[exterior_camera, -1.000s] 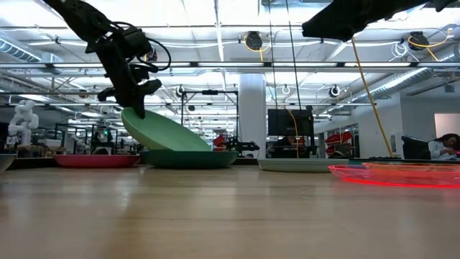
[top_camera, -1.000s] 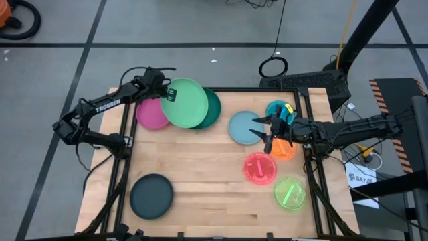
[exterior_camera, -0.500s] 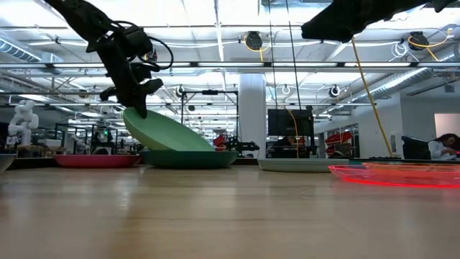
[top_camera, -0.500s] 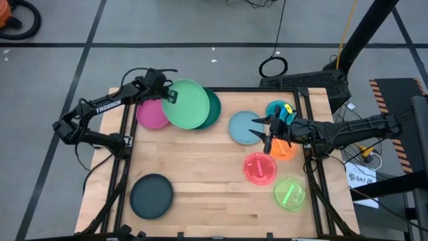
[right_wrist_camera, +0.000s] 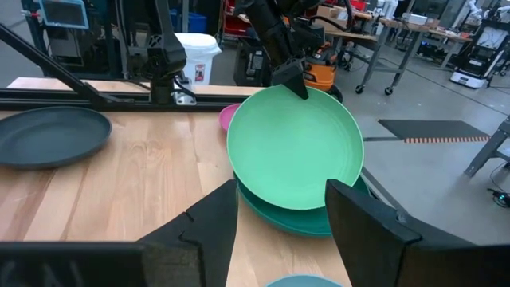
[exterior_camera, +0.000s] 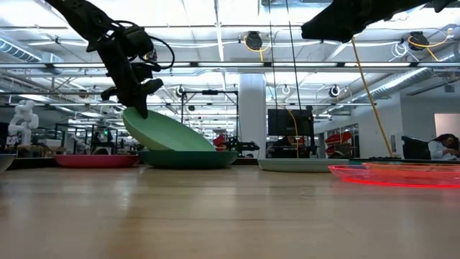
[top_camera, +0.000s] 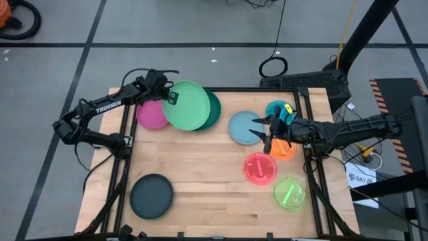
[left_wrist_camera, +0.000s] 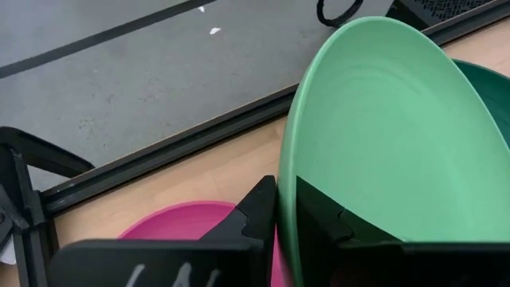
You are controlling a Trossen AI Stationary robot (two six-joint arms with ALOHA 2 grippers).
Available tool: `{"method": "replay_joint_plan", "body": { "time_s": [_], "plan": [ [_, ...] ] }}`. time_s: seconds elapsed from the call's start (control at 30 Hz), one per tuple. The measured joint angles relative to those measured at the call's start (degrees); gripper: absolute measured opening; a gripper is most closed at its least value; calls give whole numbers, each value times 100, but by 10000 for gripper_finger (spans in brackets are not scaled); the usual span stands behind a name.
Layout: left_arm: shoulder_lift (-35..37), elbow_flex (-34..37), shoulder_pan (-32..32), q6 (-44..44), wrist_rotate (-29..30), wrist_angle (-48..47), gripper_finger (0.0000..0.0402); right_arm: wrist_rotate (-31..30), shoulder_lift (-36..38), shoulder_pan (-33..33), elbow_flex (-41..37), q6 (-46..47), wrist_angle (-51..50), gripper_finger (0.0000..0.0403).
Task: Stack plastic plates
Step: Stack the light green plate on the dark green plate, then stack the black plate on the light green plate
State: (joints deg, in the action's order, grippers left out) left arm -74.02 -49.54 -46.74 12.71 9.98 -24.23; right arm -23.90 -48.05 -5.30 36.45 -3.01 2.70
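Note:
My left gripper is shut on the light green plate at the table's far left; it also shows in the low view. The plate is tilted, with its right part on the dark green plate. The magenta plate lies beside them. My right gripper is open and empty above the pale blue plate, near the teal and orange plates. The pink, lime and black plates lie nearer. My left gripper pinches the light green plate's left rim between its two fingers, one finger inside the dish and one on its underside. The fingers come from above, slanting down. The held rim is raised; the plate's right part rests in the dark green plate.
A black metal frame runs round the wooden table. Free wood lies in the table's middle and along its near edge. A cable coil lies on the floor beyond the far edge.

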Motion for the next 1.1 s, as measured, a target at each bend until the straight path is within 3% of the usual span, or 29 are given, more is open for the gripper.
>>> {"method": "replay_joint_plan", "body": {
  "time_s": [0.37,0.83,1.1],
  "plan": [
    [0,0,-2,-23,-2,-2,48,-1,0,0,0,0,0,183],
    [7,0,2,-181,-21,-7,183,-2,0,0,0,1,-40,183],
    [72,0,603,-616,-1556,-270,188,-4,-23,0,0,122,-126,183]
  ]
}}
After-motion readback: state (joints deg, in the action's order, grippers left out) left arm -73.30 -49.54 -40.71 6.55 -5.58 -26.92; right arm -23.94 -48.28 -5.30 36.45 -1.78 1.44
